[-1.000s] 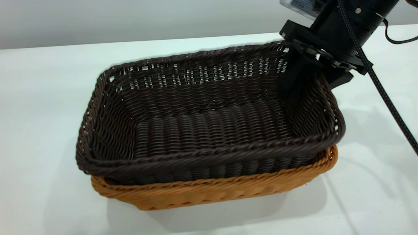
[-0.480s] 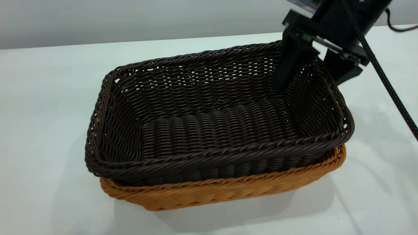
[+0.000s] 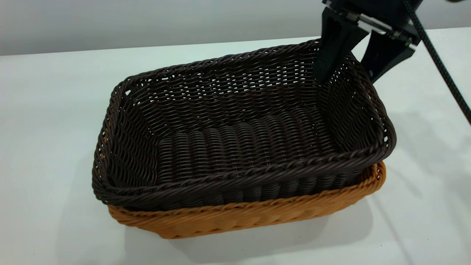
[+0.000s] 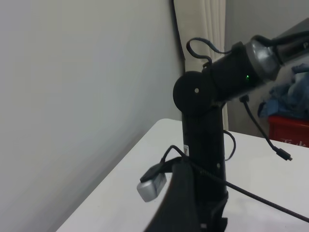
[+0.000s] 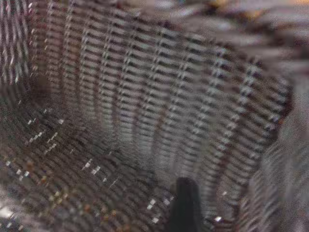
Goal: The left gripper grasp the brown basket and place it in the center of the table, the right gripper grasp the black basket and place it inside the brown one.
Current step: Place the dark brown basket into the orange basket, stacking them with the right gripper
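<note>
— So, where does the rectangular dark brown-black woven wicker basket (image 3: 243, 132) sit?

— It rests nested inside the rectangular orange-tan wicker basket (image 3: 257, 215), whose braided rim shows as a band below it along the near side and at the right end. The pair stands on the wide white table (image 3: 51, 110), roughly at its middle.

— How do you judge it will handle?

— Light, I think, and fairly stiff, though open weave gives a little under a pinch. The braided rim is the sensible hold: thick, ridged, not slippery. A short end wall suits my fingers best, one inside and one outside.

— And your own gripper?

— My right gripper (image 3: 349, 71) hangs over the far right corner, pointing steeply down. The fingers are spread apart and straddle the end wall without pinching it; the inner finger (image 3: 331, 51) dips just inside the rim, the other is outside. I hold nothing. In my wrist view one finger tip (image 5: 186, 205) shows against the dark weave.

— The left arm?

— It is off the baskets, looking towards the right arm's base (image 4: 205, 159); I cannot tell how its gripper stands.
</note>
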Motion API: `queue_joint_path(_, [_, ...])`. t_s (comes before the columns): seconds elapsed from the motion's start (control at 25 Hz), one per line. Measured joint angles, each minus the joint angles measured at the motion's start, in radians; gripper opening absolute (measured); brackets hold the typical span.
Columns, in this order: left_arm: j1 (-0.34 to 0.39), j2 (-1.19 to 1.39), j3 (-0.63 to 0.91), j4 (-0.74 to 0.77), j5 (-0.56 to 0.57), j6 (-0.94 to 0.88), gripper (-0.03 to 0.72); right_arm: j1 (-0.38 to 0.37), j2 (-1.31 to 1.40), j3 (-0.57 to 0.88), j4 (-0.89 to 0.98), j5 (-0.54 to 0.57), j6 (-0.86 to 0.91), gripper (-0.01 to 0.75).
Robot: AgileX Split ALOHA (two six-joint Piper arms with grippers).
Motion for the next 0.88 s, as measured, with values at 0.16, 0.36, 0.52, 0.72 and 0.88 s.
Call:
queue_joint_path(0.16, [0.000,0.000,0.000,0.001,0.001,0.001,0.596,0.000,0.000,0.000,-0.062,-0.044,0.031,0.560])
queue_joint_path(0.36, [0.000,0.000,0.000,0.001,0.002,0.002,0.596,0.000,0.000,0.000,-0.110,-0.054,0.046,0.560])
queue_joint_path(0.52, [0.000,0.000,0.000,0.001,0.002,0.001,0.596,0.000,0.000,0.000,-0.090,-0.026,0.046,0.560])
queue_joint_path(0.72, [0.000,0.000,0.000,0.004,-0.003,0.001,0.596,0.000,0.000,-0.048,-0.122,0.052,0.039,0.560])
queue_joint_path(0.88, [0.000,0.000,0.001,0.007,-0.004,0.001,0.596,-0.001,-0.004,-0.143,-0.120,0.051,0.051,0.560])
